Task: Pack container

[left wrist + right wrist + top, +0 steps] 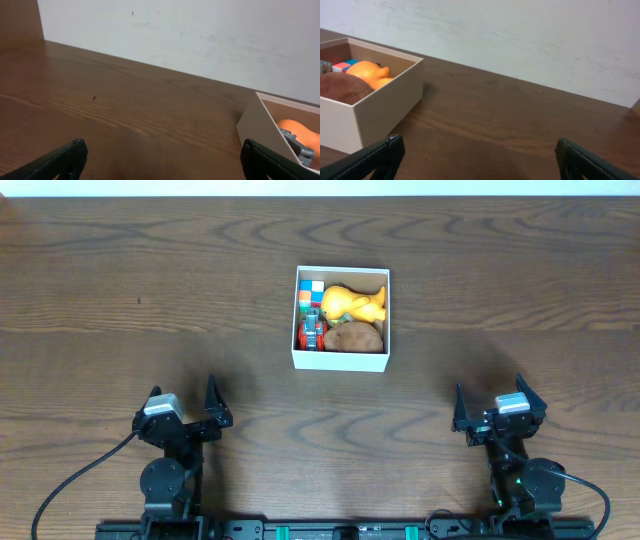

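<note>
The container [341,361] is a small square white box at the table's middle back. Inside lie a yellow duck toy [354,303], a brown plush lump [353,337], a multicoloured cube [311,293] and a red-and-grey toy [311,333]. My left gripper [183,402] is open and empty near the front left, well short of the box. My right gripper [494,404] is open and empty near the front right. The box's wall shows at the right of the left wrist view [260,127] and at the left of the right wrist view [385,107].
The brown wooden table [120,300] stretches around the box. A white wall [530,35] stands behind the table's far edge. Black cables [70,480] run from both arm bases at the front edge.
</note>
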`<state>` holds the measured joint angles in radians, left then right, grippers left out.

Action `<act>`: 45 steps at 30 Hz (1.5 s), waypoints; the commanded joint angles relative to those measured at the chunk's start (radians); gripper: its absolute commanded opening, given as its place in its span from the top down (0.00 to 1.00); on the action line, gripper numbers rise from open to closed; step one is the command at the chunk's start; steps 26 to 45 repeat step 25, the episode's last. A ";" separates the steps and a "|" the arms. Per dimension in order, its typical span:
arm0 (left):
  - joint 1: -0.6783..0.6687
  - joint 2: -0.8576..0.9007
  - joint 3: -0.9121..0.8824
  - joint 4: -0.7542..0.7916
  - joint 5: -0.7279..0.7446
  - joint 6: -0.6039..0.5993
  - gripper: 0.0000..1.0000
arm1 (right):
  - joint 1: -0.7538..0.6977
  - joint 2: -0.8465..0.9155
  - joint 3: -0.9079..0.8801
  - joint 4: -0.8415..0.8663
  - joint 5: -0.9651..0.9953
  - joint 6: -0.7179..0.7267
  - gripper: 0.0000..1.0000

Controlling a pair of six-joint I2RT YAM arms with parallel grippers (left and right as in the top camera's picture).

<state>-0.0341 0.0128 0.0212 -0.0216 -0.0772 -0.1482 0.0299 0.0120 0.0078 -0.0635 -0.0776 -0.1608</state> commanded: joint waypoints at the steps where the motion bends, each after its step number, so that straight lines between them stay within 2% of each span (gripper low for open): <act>1: -0.003 0.016 -0.017 -0.044 -0.009 0.024 0.02 | -0.013 -0.005 -0.002 -0.004 0.003 0.018 0.01; 45: -0.003 0.037 -0.017 -0.044 -0.009 0.024 0.02 | -0.013 -0.005 -0.002 -0.004 0.003 0.018 0.01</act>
